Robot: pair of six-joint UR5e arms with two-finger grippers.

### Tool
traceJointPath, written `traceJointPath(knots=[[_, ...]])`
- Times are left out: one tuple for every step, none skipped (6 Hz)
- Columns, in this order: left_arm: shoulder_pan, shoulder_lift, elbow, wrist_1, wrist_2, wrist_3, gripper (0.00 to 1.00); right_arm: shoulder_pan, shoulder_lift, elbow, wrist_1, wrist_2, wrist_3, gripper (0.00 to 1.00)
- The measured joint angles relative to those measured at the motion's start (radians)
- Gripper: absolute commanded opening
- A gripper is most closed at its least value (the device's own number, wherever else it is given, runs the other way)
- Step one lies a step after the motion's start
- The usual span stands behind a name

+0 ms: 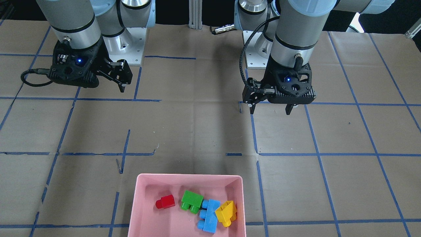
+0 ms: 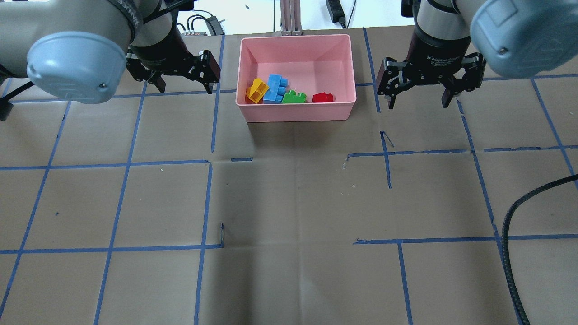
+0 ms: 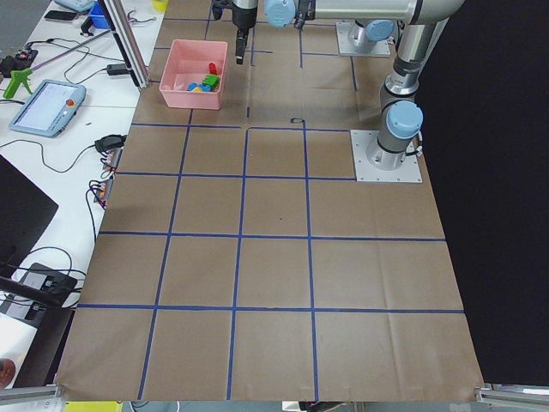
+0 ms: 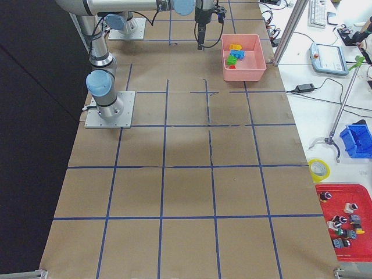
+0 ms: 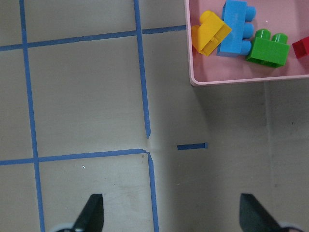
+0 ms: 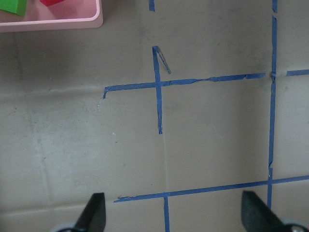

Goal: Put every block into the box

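The pink box (image 2: 298,113) stands at the far middle of the table. All the blocks lie inside it: yellow (image 2: 257,90), light-blue (image 2: 275,88), green (image 2: 294,97) and red (image 2: 322,97). My left gripper (image 2: 183,88) hangs open and empty above the paper, left of the box. My right gripper (image 2: 418,103) hangs open and empty, right of the box. The left wrist view shows the box corner (image 5: 241,79) with the yellow (image 5: 211,33), blue (image 5: 236,29) and green (image 5: 267,47) blocks. The right wrist view shows the box's corner (image 6: 48,21) with parts of the green and red blocks.
Brown paper with a blue tape grid (image 2: 207,162) covers the table. A black cable (image 2: 510,225) hangs at the near right. An aluminium post (image 2: 289,18) stands just behind the box. The arm bases (image 1: 128,49) are bolted at the robot's side.
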Motion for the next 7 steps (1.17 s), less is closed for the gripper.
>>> traceJointPath(knots=[[-0.007,0.000,-0.003,-0.001,0.001,-0.010,1.00,0.000,0.002,0.000,-0.001,0.000,-0.001,1.00],[-0.005,0.009,-0.002,-0.007,-0.001,0.002,1.00,0.000,0.004,-0.001,-0.008,0.000,-0.001,1.00],[0.007,0.026,-0.001,-0.024,-0.002,0.037,1.00,0.000,0.002,-0.001,-0.018,0.001,-0.001,1.00],[0.025,0.053,-0.003,-0.050,-0.004,0.071,1.00,0.000,0.003,-0.001,-0.023,0.001,-0.001,1.00],[0.037,0.075,-0.005,-0.070,-0.005,0.095,1.00,0.000,0.006,-0.002,-0.033,0.001,0.000,1.00],[0.043,0.087,-0.006,-0.078,-0.005,0.118,1.00,-0.001,0.008,-0.002,-0.053,0.001,0.000,1.00],[0.045,0.095,-0.007,-0.083,-0.006,0.130,1.00,-0.001,0.007,-0.002,-0.068,0.001,0.000,1.00]])
